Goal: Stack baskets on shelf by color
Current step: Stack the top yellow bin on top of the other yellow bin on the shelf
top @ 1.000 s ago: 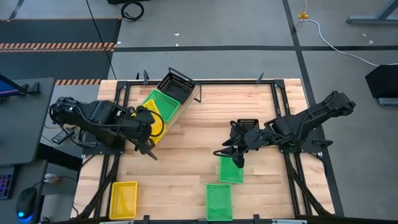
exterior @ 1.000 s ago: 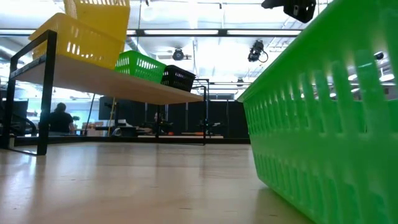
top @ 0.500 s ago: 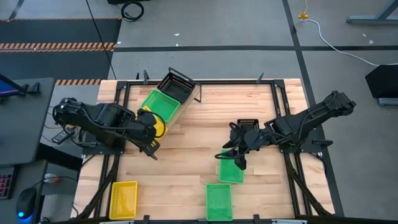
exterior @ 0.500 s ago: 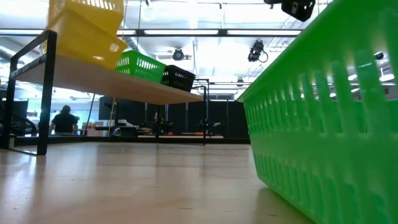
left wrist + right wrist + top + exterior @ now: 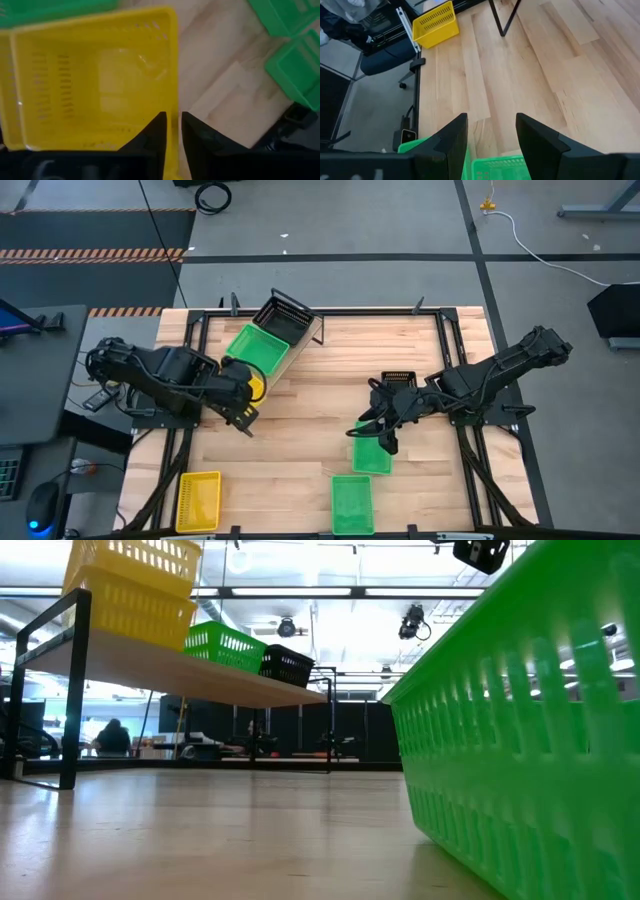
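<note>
The shelf (image 5: 200,675) crosses the table's far left. It carries a black basket (image 5: 283,315), a green basket (image 5: 258,347) and, at its near end, two nested yellow baskets (image 5: 130,585). My left gripper (image 5: 173,116) stands over the top yellow basket (image 5: 95,80), slightly open, with that basket's wall between its fingers. My right gripper (image 5: 491,120) hovers open above the far end of a green basket (image 5: 372,452) that lies flat on the table. My left gripper's fingers (image 5: 157,132) stand on either side of one short wall (image 5: 172,100) of the top yellow basket, coming from above and pointing steeply down. I cannot tell whether they touch it. The basket sits level, nested in the yellow basket below it.
Under the right arm lies a black basket (image 5: 398,380). A second green basket (image 5: 352,503) sits by the table's near edge and fills the low view's right. A lone yellow basket (image 5: 198,500) lies at the near left corner. Bare wood spans the middle.
The top yellow basket was tilted and raised above the lower one. It has come down and levelled, and now sits nested in the lower yellow basket. My left gripper has sunk a little and rolled about its own line.
</note>
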